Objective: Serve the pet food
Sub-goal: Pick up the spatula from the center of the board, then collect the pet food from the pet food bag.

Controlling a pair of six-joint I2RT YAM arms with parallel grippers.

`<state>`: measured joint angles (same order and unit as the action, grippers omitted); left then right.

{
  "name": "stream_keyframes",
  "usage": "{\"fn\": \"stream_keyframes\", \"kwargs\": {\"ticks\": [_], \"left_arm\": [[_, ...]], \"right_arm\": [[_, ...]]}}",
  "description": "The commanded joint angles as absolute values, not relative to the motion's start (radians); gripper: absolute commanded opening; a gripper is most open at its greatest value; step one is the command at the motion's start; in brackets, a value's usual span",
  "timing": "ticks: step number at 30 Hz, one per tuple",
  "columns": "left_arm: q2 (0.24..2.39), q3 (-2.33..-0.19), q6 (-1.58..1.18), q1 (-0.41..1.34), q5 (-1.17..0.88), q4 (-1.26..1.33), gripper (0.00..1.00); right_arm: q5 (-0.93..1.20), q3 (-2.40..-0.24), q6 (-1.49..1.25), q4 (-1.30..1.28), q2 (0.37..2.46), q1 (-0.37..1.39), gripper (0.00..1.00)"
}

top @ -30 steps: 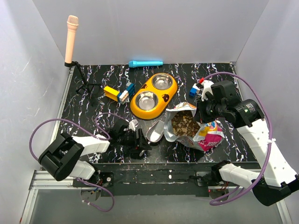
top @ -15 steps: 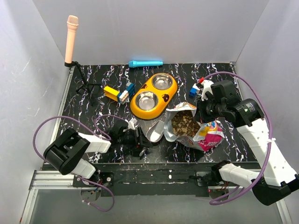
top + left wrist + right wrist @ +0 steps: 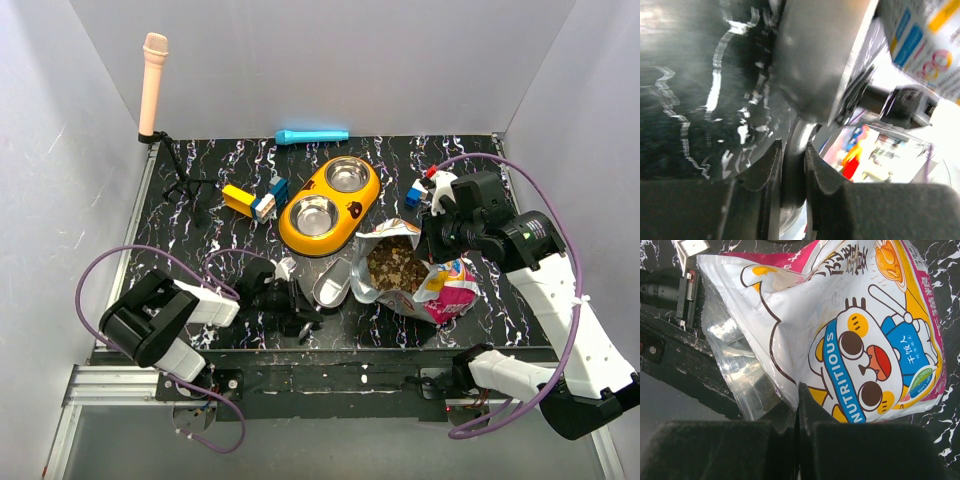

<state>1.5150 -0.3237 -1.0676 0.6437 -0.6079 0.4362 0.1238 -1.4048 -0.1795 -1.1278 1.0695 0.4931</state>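
Honestly this one's barely started as far as I can tell. The pet food is all sitting inside the open bag, which lies on the near right part of the tabletop. Both steel cups of the yellow double bowl, just beyond the bag, look bare, so nothing's been served yet. The right hand is clenched on the right edge of the bag's mouth, pinching the foil and keeping the mouth open. The left hand is low on the tabletop, near and left of the bag. From its wrist view it looks clamped on the handle of a metal scoop, with the scoop's cup pointing at the bag. My guess is the whole job is left: dip the scoop in, lift out some kibble, and tip it into the bowl.
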Motion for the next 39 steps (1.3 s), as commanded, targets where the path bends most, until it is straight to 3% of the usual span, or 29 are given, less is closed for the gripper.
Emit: {"fn": "stream_keyframes", "kwargs": {"ticks": [1,6,10,18,22,26,30,39], "left_arm": [[1.496,-0.388,-0.979,0.643,-0.643,0.255,0.00],[1.312,-0.529,-0.879,0.641,-0.649,-0.167,0.00],[1.191,-0.772,-0.821,0.643,-0.646,-0.579,0.00],[1.192,-1.308,-0.756,0.641,-0.607,-1.234,0.00],[1.189,-1.486,-0.811,0.640,-0.627,-1.313,0.00],[1.229,-1.555,-0.888,0.641,-0.727,-1.295,0.00],[1.299,-1.565,-0.934,0.643,-0.772,-1.262,0.00],[1.417,-1.509,-0.940,0.644,-0.762,-1.327,0.00]], "right_arm": [[0.233,-1.503,-0.221,-1.003,1.045,0.508,0.01],[0.131,-1.519,-0.238,-0.999,1.058,0.508,0.01],[0.041,-1.580,-0.210,-1.014,1.101,0.511,0.01],[-0.144,-1.719,-0.114,-1.006,1.213,0.597,0.01],[-0.285,-1.769,-0.130,-1.011,1.268,0.635,0.01],[-0.235,-1.778,-0.111,-0.999,1.284,0.660,0.01],[-0.134,-1.723,-0.051,-0.934,1.258,0.731,0.01],[-0.163,-1.675,-0.046,-0.910,1.239,0.862,0.01]]}}
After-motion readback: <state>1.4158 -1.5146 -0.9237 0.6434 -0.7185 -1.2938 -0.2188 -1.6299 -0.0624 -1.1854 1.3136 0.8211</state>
